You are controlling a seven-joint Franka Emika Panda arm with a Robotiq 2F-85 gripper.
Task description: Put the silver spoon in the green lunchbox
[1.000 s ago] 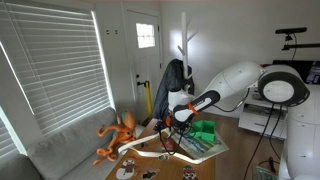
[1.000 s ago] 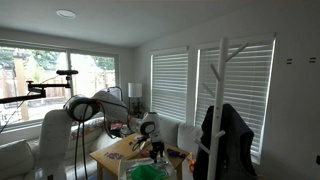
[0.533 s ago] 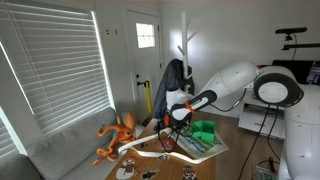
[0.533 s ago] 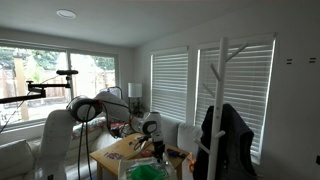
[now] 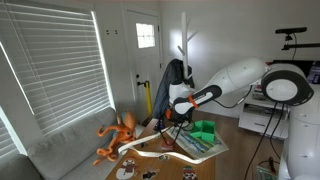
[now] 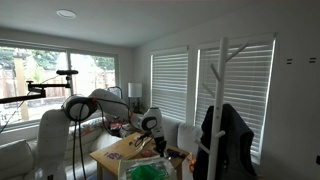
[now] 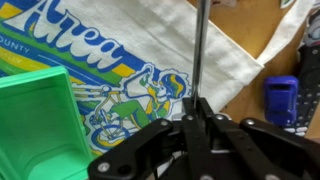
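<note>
In the wrist view my gripper (image 7: 197,108) is shut on the thin handle of the silver spoon (image 7: 198,50), which runs straight up out of the jaws; its bowl is mostly hidden behind the fingertips. The green lunchbox (image 7: 35,120) stands open at the lower left, beside the gripper and apart from it. Both lie over a white printed cloth bag (image 7: 130,45). In an exterior view the gripper (image 5: 178,117) hangs just above the table, with the green lunchbox (image 5: 204,130) close beside it. In an exterior view the gripper (image 6: 158,144) is small and the spoon cannot be made out.
A blue object (image 7: 283,100) lies on the wooden table (image 7: 250,35) past the bag's edge. An orange plush toy (image 5: 118,135) sits at the table's far end near the sofa (image 5: 60,150). A coat rack (image 6: 222,100) with a dark jacket on it stands nearby.
The jaws have shut on the spoon handle. The arm has risen a little above the table.
</note>
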